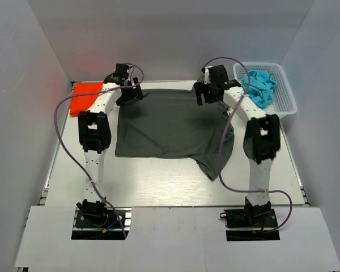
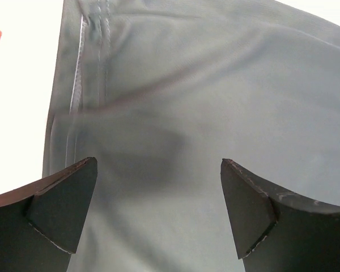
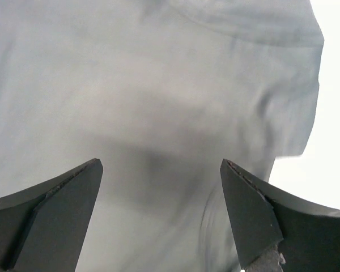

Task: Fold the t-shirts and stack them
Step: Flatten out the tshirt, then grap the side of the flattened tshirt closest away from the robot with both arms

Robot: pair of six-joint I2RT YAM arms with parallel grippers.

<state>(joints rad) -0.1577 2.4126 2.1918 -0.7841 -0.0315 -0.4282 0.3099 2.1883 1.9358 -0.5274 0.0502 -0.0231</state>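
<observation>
In the middle of the tabletop (image 1: 158, 181) lies the grey shirt (image 1: 170, 127), spread mostly flat with its long edges running left to right; its near right part bunches into a loose flap that trails toward the right arm's base; soft creases cross the cloth. The orange shirt (image 1: 84, 97) sits at the far left corner as a small compact block, apart from the grey shirt and just left of the left arm's wrist. The left claw (image 1: 129, 93) hangs over the grey shirt's far left corner; in its wrist view the fingers (image 2: 62, 209) stand wide apart with nothing between them, grey cloth with a stitched hem beneath, bare tabletop to the left and a sliver of orange at the frame's edge. The right claw (image 1: 205, 95) hangs over the shirt's far right part; its fingers (image 3: 68, 209) are likewise spread wide and hold nothing, with rumpled grey cloth below and the shirt's edge and white tabletop to the right. Neither claw's tips touch the cloth. At the far right corner stands a white basket (image 1: 289, 99) holding crumpled blue cloth (image 1: 260, 86), near the right arm but clear of the grey shirt.
</observation>
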